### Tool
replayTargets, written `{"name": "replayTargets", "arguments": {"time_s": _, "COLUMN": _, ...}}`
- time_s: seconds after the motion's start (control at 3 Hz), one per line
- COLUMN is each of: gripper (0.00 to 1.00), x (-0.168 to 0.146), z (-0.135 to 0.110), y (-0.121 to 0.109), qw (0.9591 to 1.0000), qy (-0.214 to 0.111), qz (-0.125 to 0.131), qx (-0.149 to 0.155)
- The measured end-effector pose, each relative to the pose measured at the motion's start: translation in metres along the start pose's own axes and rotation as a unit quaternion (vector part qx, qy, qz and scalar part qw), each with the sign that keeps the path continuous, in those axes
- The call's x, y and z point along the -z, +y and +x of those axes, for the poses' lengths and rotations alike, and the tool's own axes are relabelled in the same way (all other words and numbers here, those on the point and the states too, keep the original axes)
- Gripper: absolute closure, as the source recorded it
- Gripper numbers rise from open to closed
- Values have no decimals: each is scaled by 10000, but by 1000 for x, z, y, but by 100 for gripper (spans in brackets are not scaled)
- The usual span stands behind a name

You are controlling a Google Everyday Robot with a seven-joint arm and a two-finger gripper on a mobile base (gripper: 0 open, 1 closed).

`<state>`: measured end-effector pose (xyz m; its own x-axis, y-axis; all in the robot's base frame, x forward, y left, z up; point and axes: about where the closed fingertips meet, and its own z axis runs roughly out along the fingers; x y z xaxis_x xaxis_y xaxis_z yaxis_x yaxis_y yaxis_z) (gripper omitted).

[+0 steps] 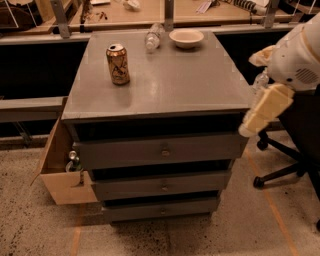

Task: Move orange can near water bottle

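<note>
The orange can [118, 64] stands upright on the grey cabinet top [180, 85], near its far left. The water bottle [153, 37] lies at the far edge of the top, right of and behind the can and apart from it. My gripper [251, 125] hangs on the cream and white arm [292, 57] at the right, beside the cabinet's front right corner. It is far from the can and holds nothing that shows.
A white bowl [186, 37] sits at the far edge, right of the bottle. An open cardboard box [57, 172] with bottles stands left of the drawers [160, 150]. An office chair base [280, 170] is at the right. A wooden desk [150, 12] runs behind.
</note>
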<state>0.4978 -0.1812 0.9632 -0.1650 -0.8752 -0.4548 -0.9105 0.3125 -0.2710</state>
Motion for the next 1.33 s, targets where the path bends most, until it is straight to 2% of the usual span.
{"name": "replayTargets", "arguments": {"time_s": 0.33, "gripper": 0, "x": -31, "z": -44, "y": -35, "qw": 9924, "qy": -1211, "qz": 189, "qx": -89}}
{"name": "replayTargets", "arguments": {"time_s": 0.67, "gripper": 0, "x": -59, "z": -84, "y": -69, "qw": 9743, "qy": -2207, "qz": 361, "qx": -260}}
{"name": "replayTargets", "arguments": {"time_s": 1.0, "gripper": 0, "x": -88, "z": -118, "y": -91, "qw": 9540, "qy": -2933, "qz": 383, "qx": -481}}
{"name": "replayTargets", "arguments": {"time_s": 1.33, "gripper": 0, "x": -119, "z": -144, "y": -101, "qw": 9352, "qy": -3441, "qz": 186, "qx": -811}}
